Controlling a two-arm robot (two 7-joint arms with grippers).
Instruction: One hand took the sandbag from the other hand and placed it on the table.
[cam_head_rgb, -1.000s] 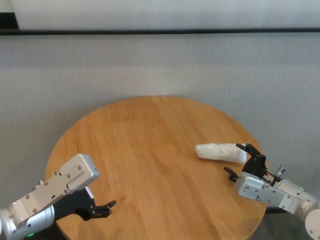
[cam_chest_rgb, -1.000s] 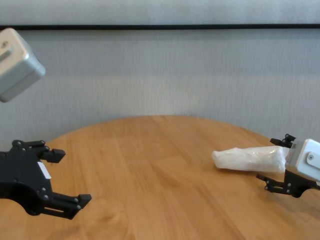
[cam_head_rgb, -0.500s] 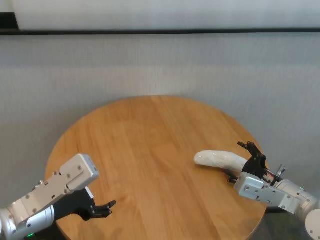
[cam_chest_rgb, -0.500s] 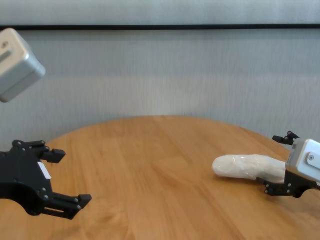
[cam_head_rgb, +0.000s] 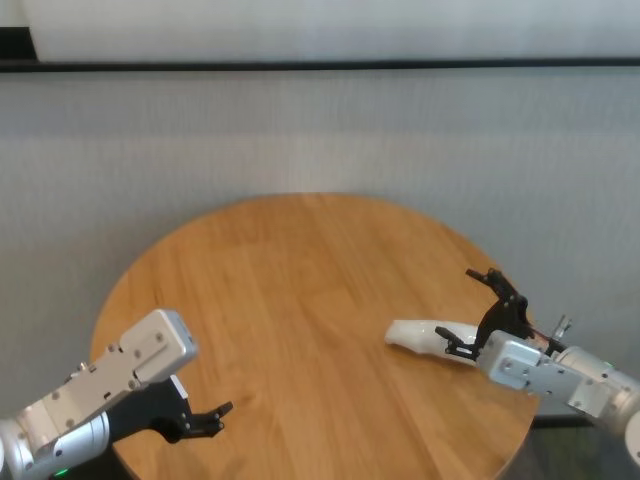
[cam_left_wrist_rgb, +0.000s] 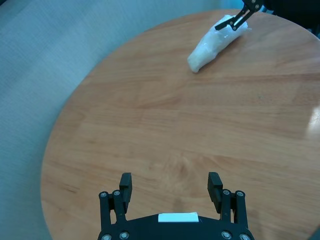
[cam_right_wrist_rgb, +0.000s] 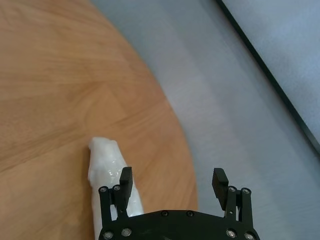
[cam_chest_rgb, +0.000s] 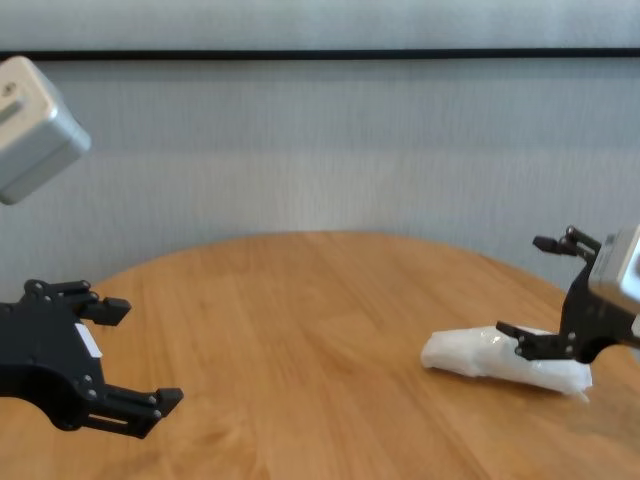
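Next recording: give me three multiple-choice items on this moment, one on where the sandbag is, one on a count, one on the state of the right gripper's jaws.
1. Where does the sandbag lie?
A. On the table, toward the robot's right side
B. Held up in the air by the left gripper
C. On the floor beside the table

2. How many sandbags show on the table?
A. One
B. Two
C. Three

3. How do the right gripper's jaws stand?
A. Clamped shut on the bag
B. Open, one above the bag and one low beside it
C. Shut on nothing

Answers: 1 A, the head view shows the bag resting on the wood on the right side. 2 A, only one white pouch appears in any view. 3 B, the chest view shows the jaws spread apart with the bag resting on the table. The left gripper is parked at the near left edge, jaws open.
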